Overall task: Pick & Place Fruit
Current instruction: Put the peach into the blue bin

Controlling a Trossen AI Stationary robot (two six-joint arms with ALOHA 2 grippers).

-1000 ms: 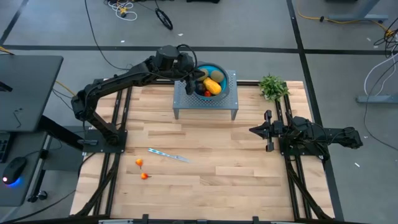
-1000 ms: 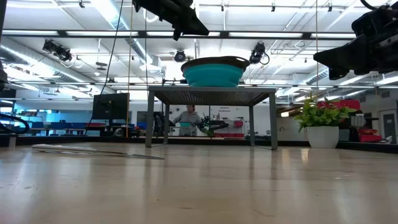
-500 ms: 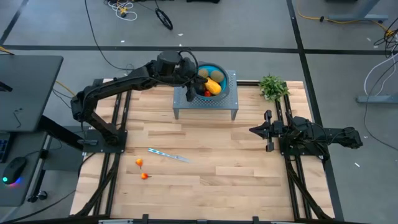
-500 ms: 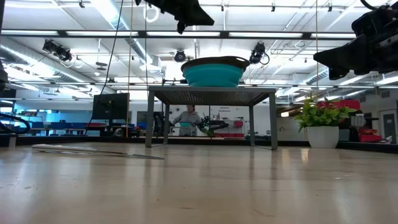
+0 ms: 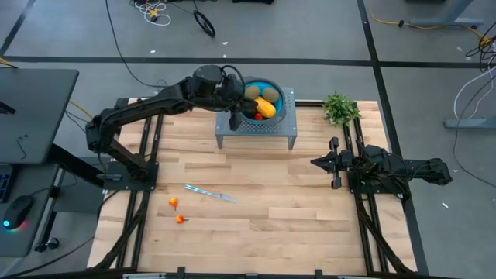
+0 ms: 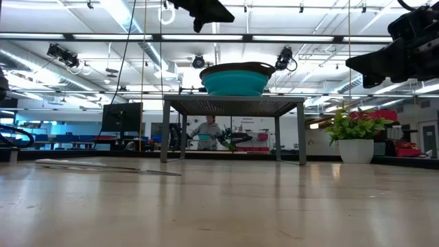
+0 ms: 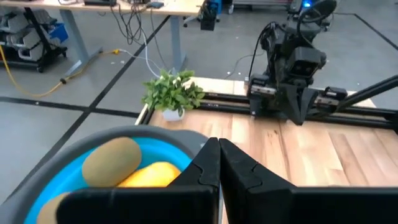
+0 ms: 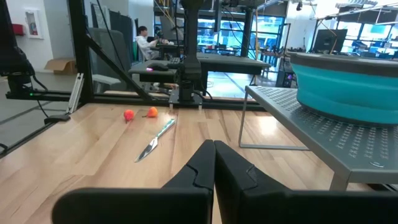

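Observation:
A blue bowl (image 5: 262, 101) stands on a grey perforated stand (image 5: 287, 132) at the table's far middle. In it lie two brown-green ovals (image 5: 252, 92), a yellow-orange fruit (image 5: 265, 108) and a small red one (image 5: 258, 116). My left gripper (image 7: 219, 149) hangs shut and holding nothing above the bowl's left rim (image 7: 180, 140), high over the table (image 6: 230, 14). Two tiny red-orange fruits (image 5: 173, 203) (image 5: 180, 219) lie on the wood near the left front. My right gripper (image 5: 314, 163) rests shut at the table's right side, level.
A slim silvery knife-like stick (image 5: 211, 193) lies on the table just far of the two small fruits. A green potted sprig (image 5: 339, 108) stands at the far right. Bare wood lies between the stand and the table's near edge. A person sits in the room beyond (image 6: 208, 129).
My left gripper has risen a little and shifted slightly toward the table's near edge, staying shut with nothing in it. The fruit in the bowl and on the table has kept its place.

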